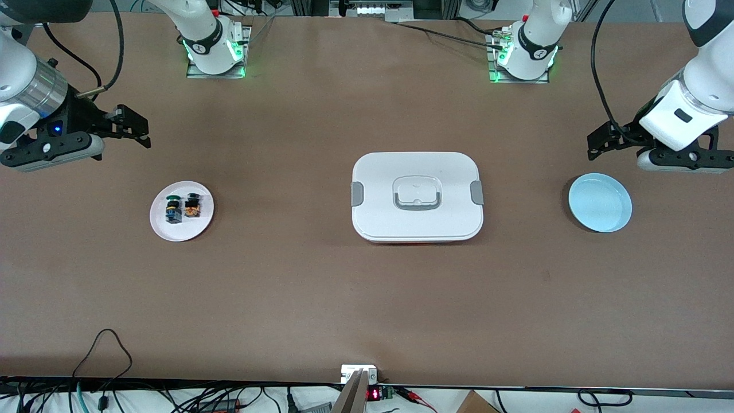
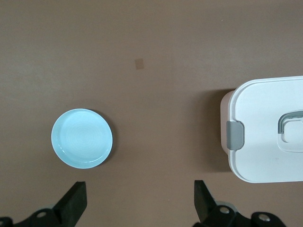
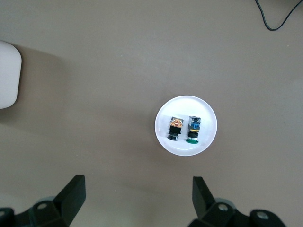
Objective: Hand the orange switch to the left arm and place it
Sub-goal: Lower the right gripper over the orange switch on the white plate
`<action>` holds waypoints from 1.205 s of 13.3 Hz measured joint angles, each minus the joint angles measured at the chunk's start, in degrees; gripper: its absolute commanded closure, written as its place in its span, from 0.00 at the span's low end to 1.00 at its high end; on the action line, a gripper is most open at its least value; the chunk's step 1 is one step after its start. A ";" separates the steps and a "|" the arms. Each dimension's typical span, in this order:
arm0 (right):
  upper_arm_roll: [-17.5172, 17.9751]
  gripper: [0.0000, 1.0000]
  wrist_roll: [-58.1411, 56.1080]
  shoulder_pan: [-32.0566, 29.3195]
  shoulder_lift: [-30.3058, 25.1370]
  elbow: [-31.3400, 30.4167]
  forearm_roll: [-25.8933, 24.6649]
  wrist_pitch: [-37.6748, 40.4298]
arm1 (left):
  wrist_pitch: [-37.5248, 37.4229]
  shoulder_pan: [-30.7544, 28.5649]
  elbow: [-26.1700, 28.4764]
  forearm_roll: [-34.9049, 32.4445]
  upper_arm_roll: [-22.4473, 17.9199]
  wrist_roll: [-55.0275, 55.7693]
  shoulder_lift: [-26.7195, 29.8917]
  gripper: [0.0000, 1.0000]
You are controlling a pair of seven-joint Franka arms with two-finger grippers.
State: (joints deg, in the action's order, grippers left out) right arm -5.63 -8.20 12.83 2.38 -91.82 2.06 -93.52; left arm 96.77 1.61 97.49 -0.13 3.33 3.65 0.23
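Note:
The orange switch point(image 1: 192, 205) point(image 3: 175, 128), black cap on an orange-brown body, lies on a small white plate point(image 1: 183, 230) point(image 3: 185, 107) toward the right arm's end of the table. My right gripper point(image 1: 137, 127) point(image 3: 137, 183) hangs open and empty over bare table beside that plate. The white box point(image 1: 417, 195) point(image 2: 265, 137) sits mid-table with its lid on. My left gripper point(image 1: 597, 147) point(image 2: 139, 189) is open and empty over bare table beside a light blue plate point(image 1: 600, 202) point(image 2: 82, 137).
A green-capped switch point(image 1: 173, 208) point(image 3: 193, 129) lies on the white plate next to the orange one. The light blue plate holds nothing. A corner of the box point(image 3: 8, 73) shows in the right wrist view. Cables run along the table edge nearest the front camera.

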 measured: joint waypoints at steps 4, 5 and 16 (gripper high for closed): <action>0.00 0.00 -0.43 0.01 0.14 0.01 -2.24 -0.01 | 0.00 0.06 0.00 0.00 0.09 0.00 0.00 0.00; 0.00 0.00 -0.56 0.01 0.20 0.01 -2.37 -0.02 | -0.01 0.06 0.00 0.00 0.12 0.00 0.00 0.00; 0.31 0.00 -20.99 0.10 4.40 0.02 -2.39 -0.53 | -0.10 0.07 0.00 0.00 0.15 0.00 0.00 0.00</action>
State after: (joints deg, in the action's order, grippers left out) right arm -5.33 -29.19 12.94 6.78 -91.80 -0.34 -94.06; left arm 96.68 1.68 97.49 -0.13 3.48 3.65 0.23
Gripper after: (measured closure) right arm 0.000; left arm 0.000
